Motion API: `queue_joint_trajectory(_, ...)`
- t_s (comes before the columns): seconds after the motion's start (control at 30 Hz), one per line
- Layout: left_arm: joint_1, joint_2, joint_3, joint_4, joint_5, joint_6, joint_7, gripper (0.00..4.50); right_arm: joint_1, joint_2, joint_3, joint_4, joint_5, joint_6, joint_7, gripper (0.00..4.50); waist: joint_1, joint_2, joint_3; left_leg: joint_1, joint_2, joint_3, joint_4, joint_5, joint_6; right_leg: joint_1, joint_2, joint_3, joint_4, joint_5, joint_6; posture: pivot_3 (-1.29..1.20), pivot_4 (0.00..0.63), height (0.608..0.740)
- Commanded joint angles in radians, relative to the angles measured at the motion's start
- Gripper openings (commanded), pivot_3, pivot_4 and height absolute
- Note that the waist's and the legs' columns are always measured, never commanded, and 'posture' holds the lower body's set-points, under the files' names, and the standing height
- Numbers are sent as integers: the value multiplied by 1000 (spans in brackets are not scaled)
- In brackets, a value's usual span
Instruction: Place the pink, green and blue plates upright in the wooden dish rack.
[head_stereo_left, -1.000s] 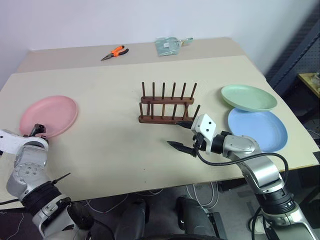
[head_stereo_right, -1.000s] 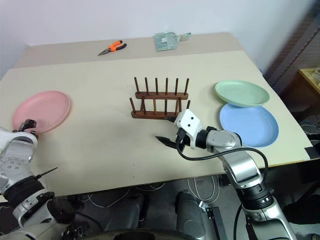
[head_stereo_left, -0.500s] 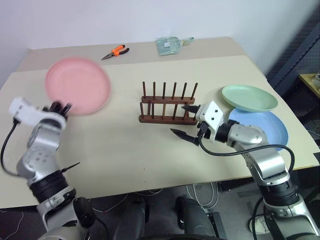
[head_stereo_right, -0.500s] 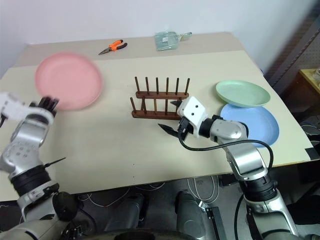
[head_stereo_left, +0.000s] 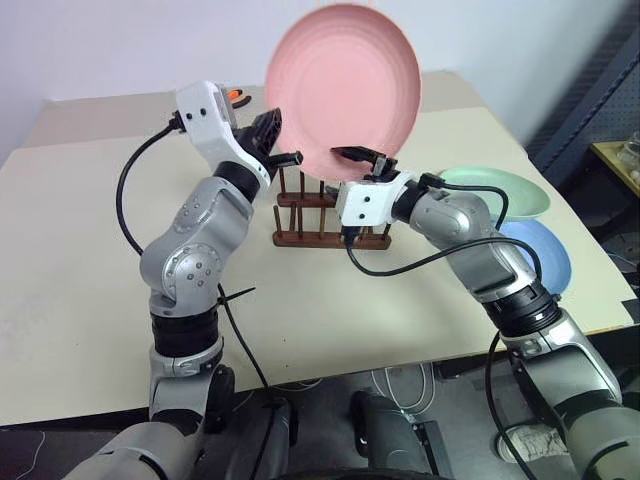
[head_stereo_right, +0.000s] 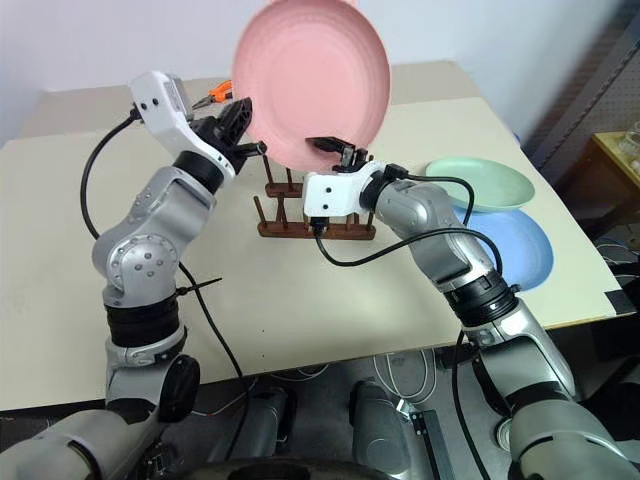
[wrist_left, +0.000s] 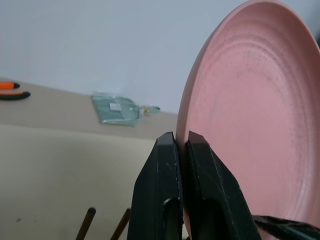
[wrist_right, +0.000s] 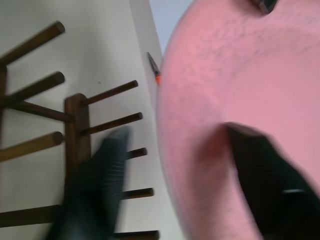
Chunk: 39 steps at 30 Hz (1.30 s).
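The left hand (wrist_left: 181, 150), its black fingers pinching the rim, holds the matte pink plate (head_stereo_left: 342, 88) upright above the dark wooden dish rack (head_stereo_left: 330, 235). The right hand (head_stereo_left: 362, 157) straddles the plate's lower edge, fingers spread. The mint green plate (head_stereo_left: 523, 192) overlaps the blue plate (head_stereo_left: 548, 262) on the beige surface (head_stereo_left: 80, 270) beyond the right hand.

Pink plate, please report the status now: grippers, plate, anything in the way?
Left gripper shut on pink plate rim, plate upright above wooden dish rack. Right gripper open astride plate's lower edge. Green plate, blue plate flat, aside.
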Motion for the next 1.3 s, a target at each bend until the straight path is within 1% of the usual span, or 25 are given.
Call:
queue_joint_trajectory(0.03, 3, -8, 18, -58, -24, 3, -6, 25, -11, -13, -22, -10, -48, -31, -25, 1025, 0, 0, 0, 0, 0, 0, 0, 0, 0, 0, 0, 0, 0, 0, 0, 0, 150, 739)
queue_joint_trajectory(0.07, 6, -8, 20, -59, -26, 5, -10, 25, -6, -13, -24, -10, -59, -34, -29, 480, 0, 0, 0, 0, 0, 0, 0, 0, 0, 0, 0, 0, 0, 0, 0, 0, 150, 739)
queue_joint_trajectory(0.1, 10, -9, 25, -57, -34, 6, -17, 25, -2, -12, -26, -11, -69, -38, -33, 28, 0, 0, 0, 0, 0, 0, 0, 0, 0, 0, 0, 0, 0, 0, 0, 0, 150, 739)
queue_joint_trajectory(0.2, 5, -30, 59, -44, -70, -5, -13, 1022, 12, -13, -34, -15, -100, -47, -46, 0, 1, 0, 0, 0, 0, 0, 0, 0, 0, 0, 0, 0, 0, 0, 0, 0, 150, 739)
queue_joint_trajectory(0.27, -20, -40, 109, -31, -62, -74, 1, 1997, 27, -16, -50, -23, -103, -43, -53, 0, 3, 0, 0, 0, 0, 0, 1, 0, 0, 0, 0, 0, 0, 0, 0, 0, 150, 739)
queue_joint_trajectory(0.3, -38, -36, 155, -12, -53, -123, 19, 2511, 39, -17, -71, -32, -90, -36, -57, 0, 3, 0, 0, 0, 0, 0, 1, 0, 0, 0, 0, 0, 0, 0, 0, 0, 150, 739)
queue_joint_trajectory(0.33, -45, 1, 196, 21, -9, -176, 25, 2969, 59, -12, -114, -49, -47, -16, -60, 0, 3, -1, 0, 0, 0, 0, 1, 0, 0, 0, 0, 0, 0, 0, 0, 0, 150, 739)
queue_joint_trajectory(0.4, -36, 73, 223, 69, 80, -246, 18, 2969, 88, -3, -179, -79, 23, 14, -56, 0, -1, -1, 0, 0, 0, 0, 0, 0, 0, 0, 1, 0, 0, 0, 0, 0, 150, 739)
queue_joint_trajectory(0.5, 45, 240, 124, 123, 275, -333, -94, 2969, 129, 11, -259, -135, 155, 43, -12, 0, -5, 0, 0, 1, 1, 1, -1, 0, 0, 0, 2, 1, 0, 0, -1, 0, 150, 739)
queue_joint_trajectory(0.53, 96, 305, 72, 142, 340, -370, -161, 2969, 150, 34, -303, -186, 272, 89, 25, 0, -4, 0, 0, 1, 1, 1, -1, 0, 0, 0, 2, 1, -1, 0, -1, 0, 150, 739)
queue_joint_trajectory(0.6, 249, 388, -16, 100, 337, -442, -393, 2969, 193, 132, -461, -369, 762, 397, 58, 0, -3, 0, 0, 1, 1, 0, -2, 0, 1, 0, 2, 1, -1, 0, -1, 0, 150, 739)
queue_joint_trajectory(0.63, 296, 409, -44, 78, 325, -465, -474, 2969, 207, 155, -511, -433, 925, 506, 64, 0, -2, 2, 1, 0, 3, -1, -2, -1, 1, 1, 2, 1, 0, 0, -1, 0, 150, 739)
queue_joint_trajectory(0.67, 328, 419, -65, 49, 298, -474, -542, 2969, 215, 168, -544, -478, 1034, 571, 60, 0, 3, 3, 2, 0, 4, -3, -1, -2, 3, 1, 1, 1, 0, 0, -1, 0, 150, 739)
queue_joint_trajectory(0.7, 359, 429, -96, -4, 242, -438, -614, 2969, 215, 196, -584, -497, 1142, 621, 3, 0, 5, 3, 3, 0, 3, -5, -1, -2, 3, 1, -1, 1, 0, 0, -1, 0, 150, 739)
queue_joint_trajectory(0.77, 405, 442, -154, -88, 176, -386, -719, 2969, 218, 237, -642, -518, 1278, 688, -93, 0, 6, 1, 3, -2, 2, -6, 1, -2, 4, 1, -2, 0, -1, -2, -4, 0, 150, 739)
queue_joint_trajectory(0.87, 438, 448, -209, -151, 158, -339, -774, 2969, 235, 241, -662, -542, 1369, 746, -169, 0, 1, 3, 3, -2, 2, -5, 1, -2, 4, 1, -3, 1, -2, -2, -5, 0, 150, 739)
queue_joint_trajectory(0.93, 446, 439, -231, -170, 158, -315, -779, 2969, 251, 239, -659, -554, 1395, 763, -202, 0, -2, 6, 3, 0, 2, -4, 0, -2, 4, 1, -3, 1, -2, -2, -5, 0, 150, 739)
queue_joint_trajectory(1.03, 447, 429, -234, -181, 161, -299, -781, 2969, 260, 232, -656, -560, 1419, 770, -234, 0, -7, 10, 5, 0, 3, -2, -1, -2, 4, 0, -1, 1, 0, -2, -5, 0, 150, 739)
queue_joint_trajectory(1.3, 445, 406, -260, -194, 168, -269, -794, 2969, 330, 242, -636, -494, 1457, 806, -276, 0, 0, 10, 5, 0, 3, -2, 0, -2, 5, 0, -1, 1, 0, -2, -4, 0, 150, 739)
